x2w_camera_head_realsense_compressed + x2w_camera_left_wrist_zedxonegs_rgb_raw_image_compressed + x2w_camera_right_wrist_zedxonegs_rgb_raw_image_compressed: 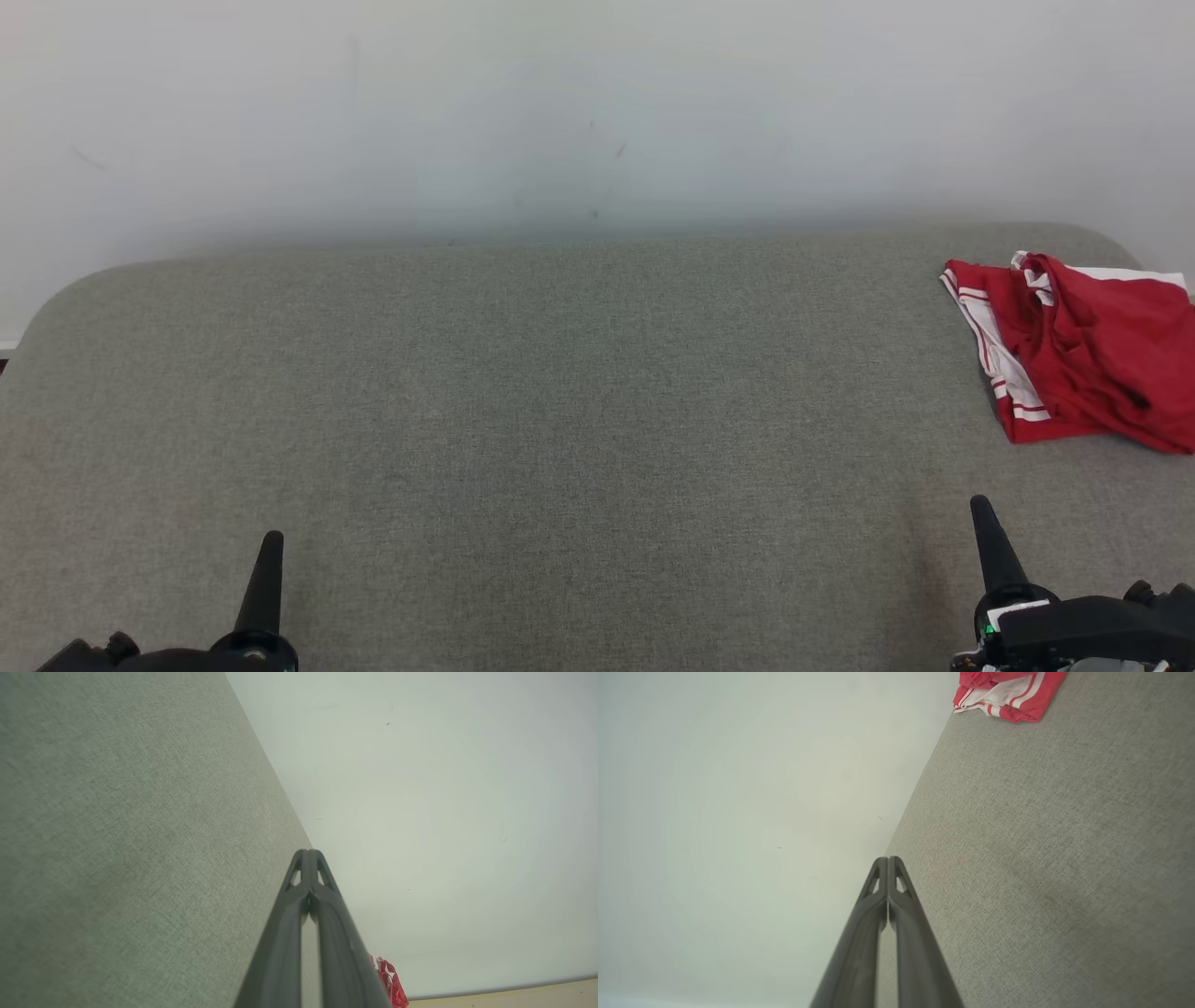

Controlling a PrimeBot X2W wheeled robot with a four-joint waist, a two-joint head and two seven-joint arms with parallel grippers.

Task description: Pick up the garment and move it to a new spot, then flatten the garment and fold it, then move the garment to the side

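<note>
- Crumpled red garment with white striped trim (1083, 364): lies at the far right corner of the grey woven-fabric pad (560, 420).
- Left gripper (271, 551) and right gripper (985, 518): near the pad's front edge, fingers pressed together, holding nothing.
- Risk: a pinch that catches only one layer may drag the bundle off the pad's right edge.
- Obscured: the head view cuts off the garment's right part, and overlapping folds hide its outline.

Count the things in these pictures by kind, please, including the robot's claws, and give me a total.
Red garment with white stripes, crumpled at the far right of the surface: 1
Dark two-fingered claws, both shut and holding nothing: 2 (left claw, right claw)
Grey woven fabric surface: 1
Total: 4
</note>
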